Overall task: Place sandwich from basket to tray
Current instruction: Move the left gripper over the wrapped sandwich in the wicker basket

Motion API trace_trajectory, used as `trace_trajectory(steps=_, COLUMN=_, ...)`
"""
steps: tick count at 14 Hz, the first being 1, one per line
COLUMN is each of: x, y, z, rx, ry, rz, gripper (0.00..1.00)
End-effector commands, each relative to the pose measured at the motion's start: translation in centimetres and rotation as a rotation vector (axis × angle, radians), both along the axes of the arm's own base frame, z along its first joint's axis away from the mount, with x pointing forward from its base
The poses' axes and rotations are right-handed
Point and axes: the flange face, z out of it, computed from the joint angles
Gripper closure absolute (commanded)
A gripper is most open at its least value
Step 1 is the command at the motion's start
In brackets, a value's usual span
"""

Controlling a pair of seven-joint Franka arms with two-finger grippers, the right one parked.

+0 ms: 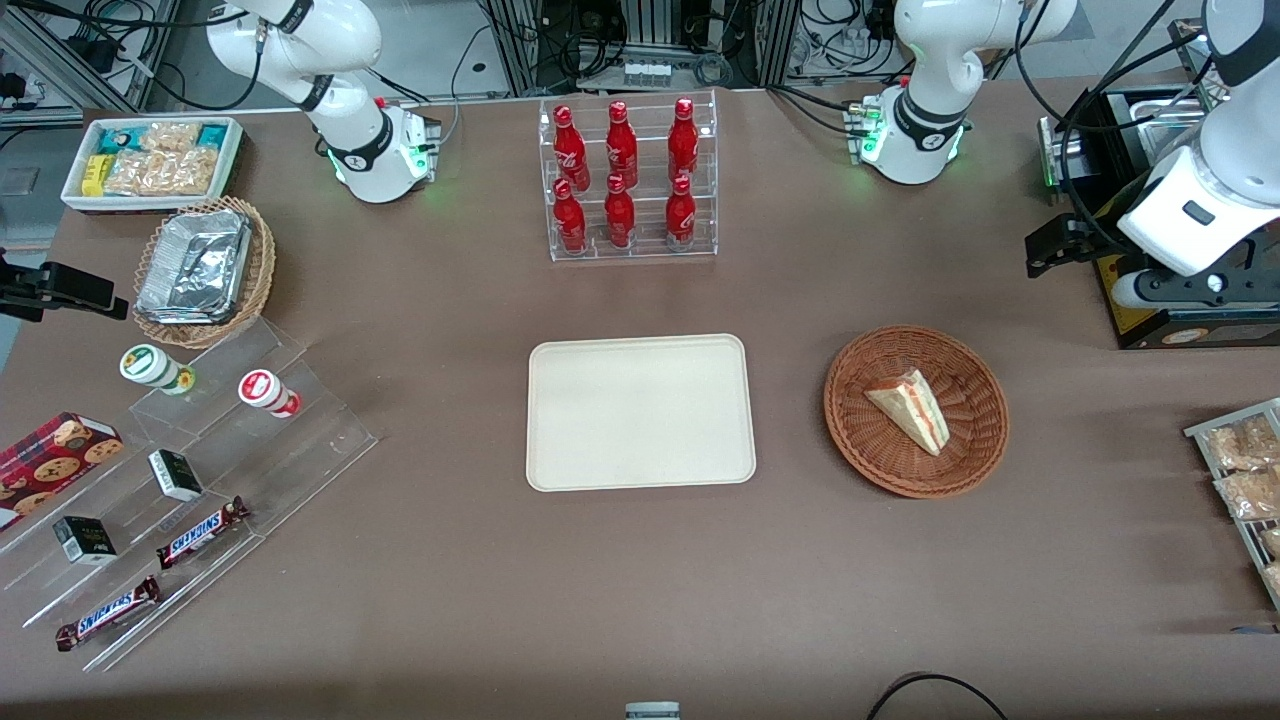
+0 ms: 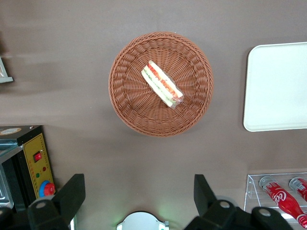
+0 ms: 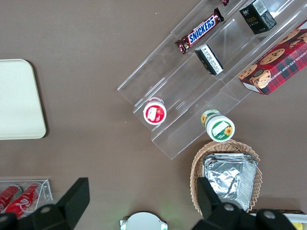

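One sandwich (image 1: pixel 912 408) lies in the basket (image 1: pixel 973 462), a pale wedge with red and green filling along its cut edge, resting off-centre on the woven floor and touching nothing else. The basket sits on the brown tabletop (image 1: pixel 420 600) beside the tray (image 1: pixel 640 412), well apart from it, toward the working arm's end. The tray is flat and bare. Farther from the front camera than the tray stands a clear rack (image 1: pixel 630 180) with six red bottles (image 1: pixel 620 145) in two rows of three. The claw (image 2: pixel 139 196) hangs high above the tabletop, farther from the front camera than the basket, its two fingers (image 2: pixel 72 191) spread wide and holding nothing. Near it is a black box with a yellow panel (image 2: pixel 38 163). Toward the parked arm's end are a tan wicker basket of foil containers (image 1: pixel 200 270), a white bin of snack packets (image 1: pixel 150 160), and clear stepped shelves (image 1: pixel 200 470) carrying two Snickers bars (image 1: pixel 200 532), two small dark cartons (image 1: pixel 175 474), two round tubs (image 1: pixel 268 392) and one cookie box (image 1: pixel 55 460).
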Motion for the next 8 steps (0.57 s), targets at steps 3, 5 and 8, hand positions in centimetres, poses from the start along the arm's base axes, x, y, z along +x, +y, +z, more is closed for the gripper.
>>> trace_trajectory(steps=3, x=0.8, y=-2.3, z=-2.5, rx=0.015, ry=0.015, rz=-0.057, gripper=0.0)
trace_trajectory(steps=5, x=1.6, y=-3.6, z=-5.3, rx=0.012, ry=0.037, rz=-0.078, gripper=0.0)
trace_trajectory(steps=8, x=0.9, y=-4.6, z=-9.4, rx=0.016, ry=0.026, rz=-0.097, gripper=0.0)
